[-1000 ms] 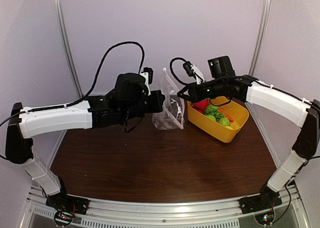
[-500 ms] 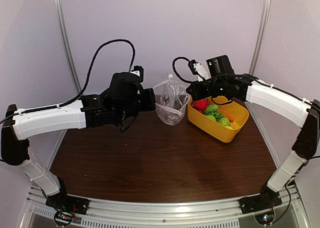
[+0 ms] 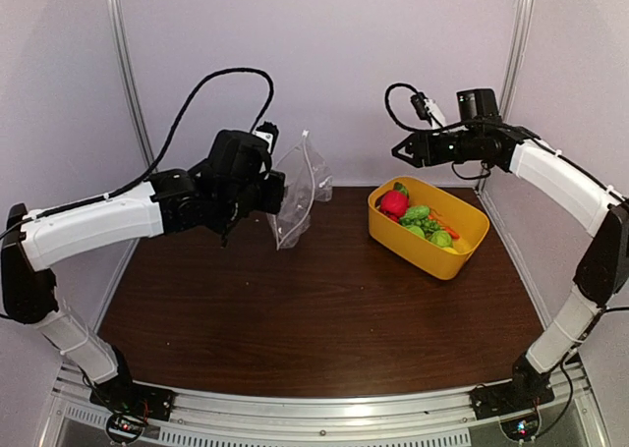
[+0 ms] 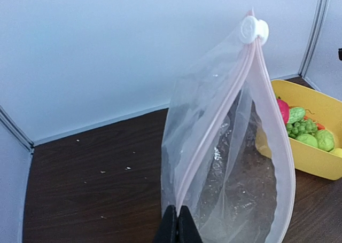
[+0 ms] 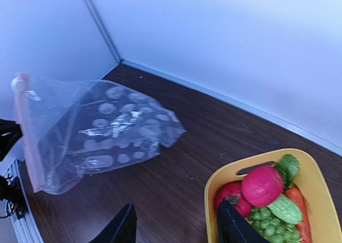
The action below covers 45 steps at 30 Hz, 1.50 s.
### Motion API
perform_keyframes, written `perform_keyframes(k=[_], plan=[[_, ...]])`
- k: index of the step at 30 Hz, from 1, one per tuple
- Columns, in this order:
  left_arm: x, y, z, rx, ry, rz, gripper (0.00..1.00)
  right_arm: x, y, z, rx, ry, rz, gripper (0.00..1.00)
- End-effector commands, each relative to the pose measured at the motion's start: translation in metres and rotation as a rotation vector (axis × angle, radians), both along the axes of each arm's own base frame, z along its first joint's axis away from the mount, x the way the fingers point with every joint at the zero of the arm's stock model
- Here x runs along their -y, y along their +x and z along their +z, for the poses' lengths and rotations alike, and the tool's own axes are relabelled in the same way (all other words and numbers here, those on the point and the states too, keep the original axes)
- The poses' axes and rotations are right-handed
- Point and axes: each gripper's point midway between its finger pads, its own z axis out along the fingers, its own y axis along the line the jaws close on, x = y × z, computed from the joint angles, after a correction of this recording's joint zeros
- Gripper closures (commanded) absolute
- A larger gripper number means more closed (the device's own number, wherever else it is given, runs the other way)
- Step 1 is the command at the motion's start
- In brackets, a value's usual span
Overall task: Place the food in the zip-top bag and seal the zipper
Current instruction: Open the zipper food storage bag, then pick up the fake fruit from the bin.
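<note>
1. The left fingers (image 4: 172, 229) are pressed together on the edge of the bag (image 4: 230, 163), right at the pink zipper (image 4: 214, 131). I think this grip holds the bag up so its mouth can hang open for the food.
2. The bag is up in the air over the back left of the bench (image 3: 324, 319). Its mouth gapes a little. The white slider (image 4: 252, 29) sits at the far top end. I cannot tell if the low corner touches the bench.
3. The food (image 3: 418, 221) sits in the yellow basket (image 3: 447, 268) on the right, well apart from the bag. None of it is in the bag yet.
4. The left arm (image 3: 98, 226) reaches out long and almost level over the bench.
5. The right fingers (image 5: 122, 229) are apart and hold nothing. They hang above the back of the basket and point toward the bag.
6. The right arm (image 3: 560, 177) is raised high and bent at the elbow. I think it must go down into the basket and pick up one piece of food next.
</note>
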Motion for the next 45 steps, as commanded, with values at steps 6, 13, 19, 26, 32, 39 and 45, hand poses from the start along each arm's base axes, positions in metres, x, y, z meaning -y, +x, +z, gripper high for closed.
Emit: perform_keyframes(k=[6,13,19,26,32,39,45], plan=[[-0.005,-0.01,-0.002,0.012,0.292,-0.177,1.0,0.086,0.079,-0.087,-0.101,-0.151,-0.235,0.29],[0.057,-0.028,-0.1,-0.204,0.229,-0.43,1.0,0.075,0.105,-0.124,-0.173,-0.139,-0.217,0.22],[0.066,-0.043,-0.097,-0.204,0.133,-0.523,1.0,0.069,0.128,-0.144,-0.211,-0.157,-0.202,0.2],[0.064,-0.047,-0.094,-0.208,0.095,-0.526,1.0,0.067,0.15,-0.176,-0.286,-0.122,-0.259,0.18],[0.058,-0.043,-0.091,-0.207,0.091,-0.515,1.0,0.067,0.153,-0.2,-0.334,-0.142,-0.294,0.15],[0.051,-0.037,-0.093,-0.219,0.086,-0.493,1.0,0.062,0.15,-0.217,-0.38,-0.134,-0.286,0.16],[0.049,-0.035,-0.096,-0.222,0.091,-0.483,1.0,0.054,0.137,-0.223,-0.42,-0.124,-0.262,0.16]])
